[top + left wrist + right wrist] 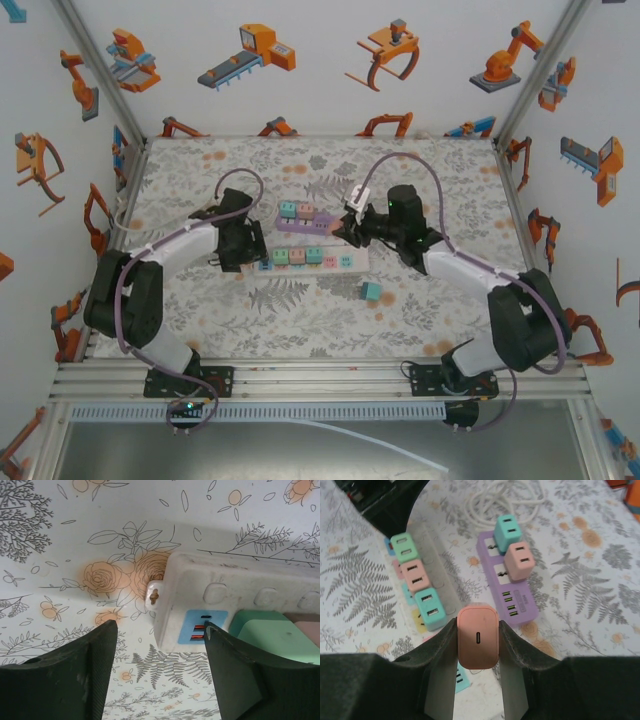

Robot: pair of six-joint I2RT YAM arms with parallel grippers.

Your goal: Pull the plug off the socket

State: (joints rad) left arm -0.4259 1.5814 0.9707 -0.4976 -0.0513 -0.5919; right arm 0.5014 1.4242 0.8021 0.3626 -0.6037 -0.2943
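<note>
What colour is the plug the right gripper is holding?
Salmon pink; the plug in the right gripper shows best in the right wrist view.

The left arm (125,292) and right arm (452,263) pair white link shells with black joint housings, each trailed by a purple cable (425,170) and seated on a black base plate (190,378), while the left gripper (160,625) and right gripper (477,630) carry matte black, wedge-shaped fingers (65,675).

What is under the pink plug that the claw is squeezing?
The white power strip, with a blue socket patch showing. The pink plug in the right gripper hides its own pins.
</note>
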